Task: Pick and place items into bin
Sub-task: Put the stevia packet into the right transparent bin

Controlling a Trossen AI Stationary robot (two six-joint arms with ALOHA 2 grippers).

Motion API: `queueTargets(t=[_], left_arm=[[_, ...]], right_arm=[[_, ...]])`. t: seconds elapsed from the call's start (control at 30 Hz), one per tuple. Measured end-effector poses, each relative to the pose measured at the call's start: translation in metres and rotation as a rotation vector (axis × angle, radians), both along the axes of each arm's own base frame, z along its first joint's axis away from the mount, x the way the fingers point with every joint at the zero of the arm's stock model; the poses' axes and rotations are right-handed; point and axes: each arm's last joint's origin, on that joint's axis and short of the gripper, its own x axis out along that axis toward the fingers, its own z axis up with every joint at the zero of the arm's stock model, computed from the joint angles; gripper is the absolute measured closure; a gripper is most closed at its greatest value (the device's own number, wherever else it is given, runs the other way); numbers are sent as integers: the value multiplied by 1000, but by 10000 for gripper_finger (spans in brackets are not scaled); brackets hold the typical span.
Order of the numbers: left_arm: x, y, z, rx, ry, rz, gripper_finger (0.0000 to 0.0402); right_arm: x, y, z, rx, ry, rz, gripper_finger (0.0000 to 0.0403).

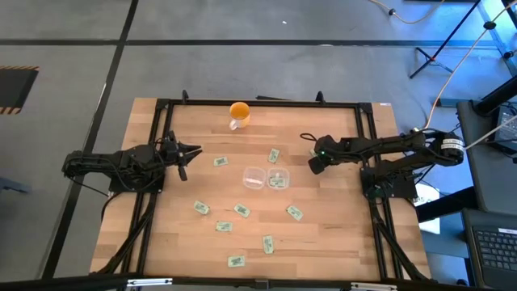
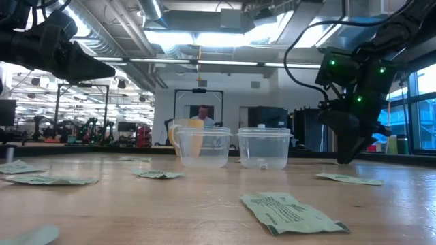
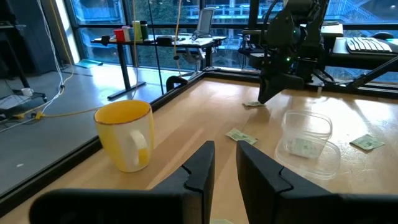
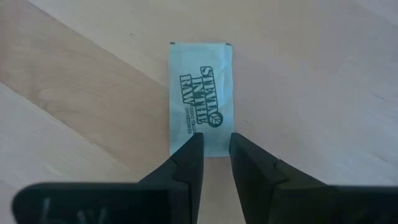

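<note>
— How many packets are there?

— From above, eight pale green packets [image 1: 241,210] lie loose on the worktop [image 1: 339,242], most of them in the near half. A ninth [image 1: 279,181] is inside the right one of two clear plastic tubs [image 1: 254,170], which touch side by side at the middle. There is one orange mug [image 1: 239,113] by the far edge.

— Is that all of them?

— No. The right wrist view shows one more, a "Stevia in the Raw" packet [image 4: 200,93] flat on the wood. The right hand [image 4: 216,140] hides it from above.

— What are the hands doing?

— The right hand [image 1: 313,166] points down just right of the tubs. Its fingers stand a narrow gap apart over that packet's near end, clamping nothing. The left hand [image 1: 194,151] hangs over the left side, well away from the tubs, also slightly apart and empty.

— What about the surface and the room?

— The worktop is pale butcher-block wood in a black frame [image 1: 258,103], on a grey floor with dark lines. The low view shows a workshop hall with ceiling ducts and strip lights, and a person [image 2: 202,114] far behind the tubs.

— Does the left wrist view add anything?

— It shows the mug's white handle [image 3: 132,146], and windows and desks behind the right arm. It also shows the packet [image 3: 303,147] lying on the tub's floor.
</note>
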Motion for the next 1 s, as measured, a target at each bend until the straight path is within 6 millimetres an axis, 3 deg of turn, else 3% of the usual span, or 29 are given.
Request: queueTargets(t=[0.33,0.57,0.7,1.0], left_arm=[[0,0,0,0,0,0,341],[0,0,0,0,-1,0,341],[0,0,0,-1,0,0,341],[0,0,0,0,0,1,341]], right_arm=[[0,0,-3,-6,34,19,395],[0,-1,-2,-31,49,53,396],[1,0,9,-34,77,92,399],[34,7,65,-104,-22,248,401]])
